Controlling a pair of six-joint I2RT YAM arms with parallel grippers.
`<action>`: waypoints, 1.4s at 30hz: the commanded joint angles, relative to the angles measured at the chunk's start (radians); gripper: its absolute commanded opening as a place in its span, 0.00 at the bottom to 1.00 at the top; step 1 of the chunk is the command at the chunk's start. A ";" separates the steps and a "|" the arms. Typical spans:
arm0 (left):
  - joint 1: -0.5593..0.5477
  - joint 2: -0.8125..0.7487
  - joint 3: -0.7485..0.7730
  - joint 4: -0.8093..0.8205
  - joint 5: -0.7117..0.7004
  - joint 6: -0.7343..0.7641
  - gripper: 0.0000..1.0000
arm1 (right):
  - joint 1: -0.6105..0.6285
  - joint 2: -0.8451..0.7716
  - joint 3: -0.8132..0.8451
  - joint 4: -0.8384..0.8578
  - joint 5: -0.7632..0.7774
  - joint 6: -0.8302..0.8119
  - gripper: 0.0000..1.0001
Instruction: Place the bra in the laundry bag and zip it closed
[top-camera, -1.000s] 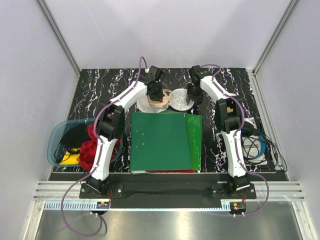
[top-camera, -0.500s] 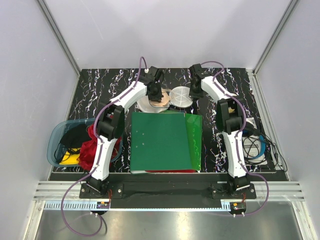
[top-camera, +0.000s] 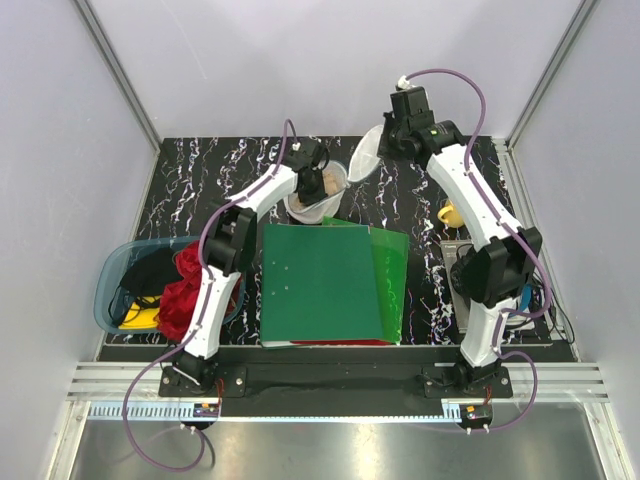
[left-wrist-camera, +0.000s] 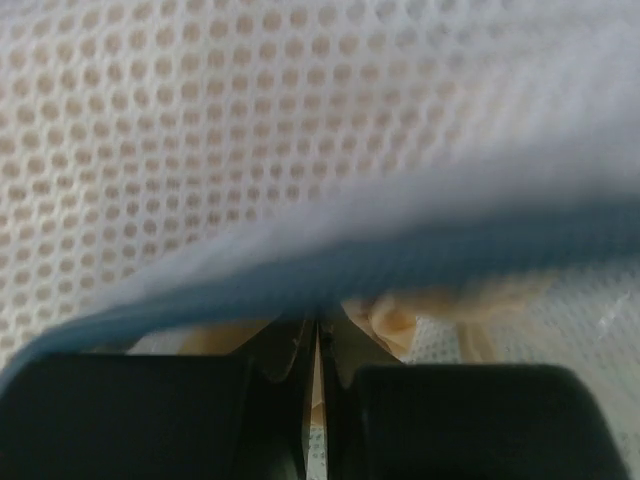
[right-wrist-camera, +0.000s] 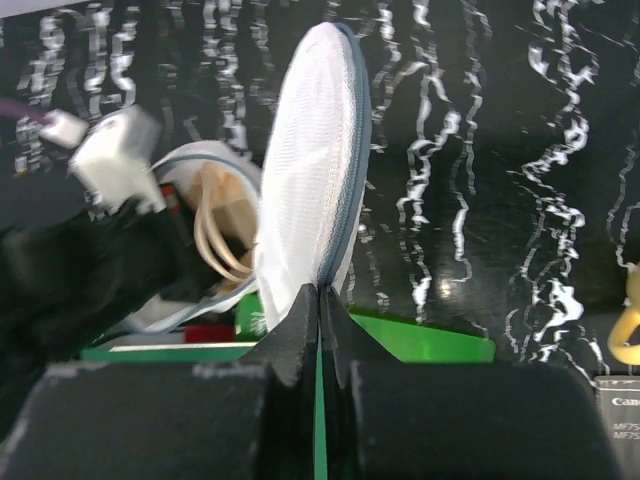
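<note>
The laundry bag (top-camera: 312, 207) sits behind the green folder, its round white mesh lid (top-camera: 364, 158) lifted on edge. My right gripper (top-camera: 385, 142) is raised above the table and shut on the lid's grey zip rim (right-wrist-camera: 345, 170), its tips (right-wrist-camera: 320, 292) pinching it. The peach bra (top-camera: 322, 186) lies inside the bag, its straps (right-wrist-camera: 212, 228) showing past the lid. My left gripper (top-camera: 318, 176) is down at the bag's mouth. In the left wrist view its jaws (left-wrist-camera: 316, 326) are shut at the blurred blue-grey rim, with mesh (left-wrist-camera: 200, 150) above and bra (left-wrist-camera: 400, 312) behind.
A green folder (top-camera: 325, 285) lies in front of the bag. A translucent blue tub (top-camera: 112, 283) with a red cloth (top-camera: 180, 295) stands at the left. A yellow mug (top-camera: 449, 213) and coiled cables (top-camera: 508, 298) are at the right.
The right gripper shut on the lid's rim, then rose and moved back, swinging the lid from flat to upright. The left gripper went down slightly at the bag.
</note>
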 joint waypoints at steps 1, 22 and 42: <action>0.039 0.015 0.054 0.003 0.037 0.024 0.11 | 0.022 -0.031 0.014 0.001 0.009 -0.022 0.00; -0.001 -0.576 -0.327 0.419 0.299 0.235 0.92 | 0.038 -0.031 0.035 -0.003 -0.034 -0.062 0.00; -0.205 -0.392 -0.283 0.608 -0.109 0.367 0.75 | 0.036 0.087 0.314 -0.293 -0.135 0.167 0.00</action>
